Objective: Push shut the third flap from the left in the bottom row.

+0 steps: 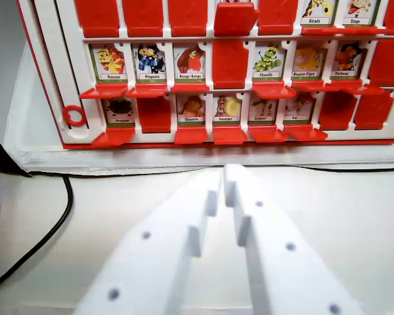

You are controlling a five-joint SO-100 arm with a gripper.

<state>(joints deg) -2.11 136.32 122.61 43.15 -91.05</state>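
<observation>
The white gripper (223,172) is seen from behind at 6 o'clock, its two flat, notched plastic jaws drawn nearly together with only a thin slit between, nothing held, the tips hovering over the pale table (354,216) just short of the board (49,72). The board, a glossy red-and-white plastic frame of square windows holding picture cards, is stood at 12 o'clock. The third flap (191,135) in its bottom row is found lying open at 11 o'clock from the tips; a black cable (60,216) is curved at 9 o'clock.
</observation>
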